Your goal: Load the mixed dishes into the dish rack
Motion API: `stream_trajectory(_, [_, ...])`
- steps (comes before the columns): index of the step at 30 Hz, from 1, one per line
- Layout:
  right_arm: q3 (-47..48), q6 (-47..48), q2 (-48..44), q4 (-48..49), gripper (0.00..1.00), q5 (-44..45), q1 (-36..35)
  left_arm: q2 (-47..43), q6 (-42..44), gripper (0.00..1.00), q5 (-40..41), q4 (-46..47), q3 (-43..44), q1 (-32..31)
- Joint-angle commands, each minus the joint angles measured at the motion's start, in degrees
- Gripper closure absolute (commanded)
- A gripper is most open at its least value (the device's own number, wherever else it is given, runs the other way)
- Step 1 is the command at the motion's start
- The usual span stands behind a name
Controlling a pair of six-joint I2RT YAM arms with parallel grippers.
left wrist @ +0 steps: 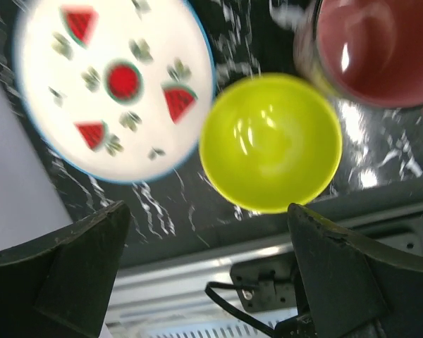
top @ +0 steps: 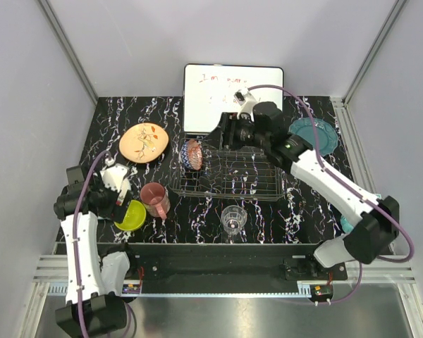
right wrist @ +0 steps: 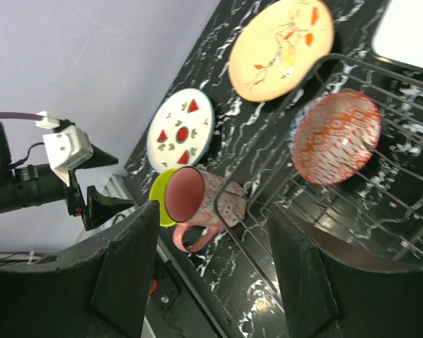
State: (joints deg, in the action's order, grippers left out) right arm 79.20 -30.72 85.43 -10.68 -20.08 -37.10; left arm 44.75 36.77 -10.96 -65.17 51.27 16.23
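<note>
The dark wire dish rack (top: 229, 174) stands mid-table. A red patterned bowl (top: 192, 155) stands on edge in its left end and also shows in the right wrist view (right wrist: 336, 137). The peach plate (top: 144, 142) lies far left. The pink mug (top: 155, 199), lime-green bowl (top: 130, 215) and clear glass (top: 233, 218) stand near the front. The teal plate (top: 314, 135) lies at the back right. The white plate with red slices (left wrist: 113, 84) is under my left arm. My left gripper (top: 117, 187) is open and empty above that plate and the bowl. My right gripper (top: 228, 132) is open and empty over the rack's far edge.
A white handwritten whiteboard (top: 233, 95) lies behind the rack. Grey walls enclose the table on three sides. The black front rail (top: 218, 253) runs along the near edge. The mug (right wrist: 197, 201) sits close to the rack's near left corner.
</note>
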Motion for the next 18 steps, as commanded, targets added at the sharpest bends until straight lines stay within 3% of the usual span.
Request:
stream_trajectory(1, [-5.01, 3.56, -6.14, -2.59, 0.3, 4.87, 0.19, 1.38, 7.42, 0.01, -3.44, -0.32, -3.89, 4.68])
stream_trajectory(6, [-7.74, 4.7, -11.5, -3.12, 0.31, 6.8, 0.19, 7.18, 10.68, 0.03, -7.4, 1.0, -5.56, 8.63])
stream_trajectory(18, [-11.79, 6.37, -14.32, -3.12, 0.32, 9.88, 0.28, 24.67, 13.41, 0.12, -13.73, 2.15, -3.8, 9.96])
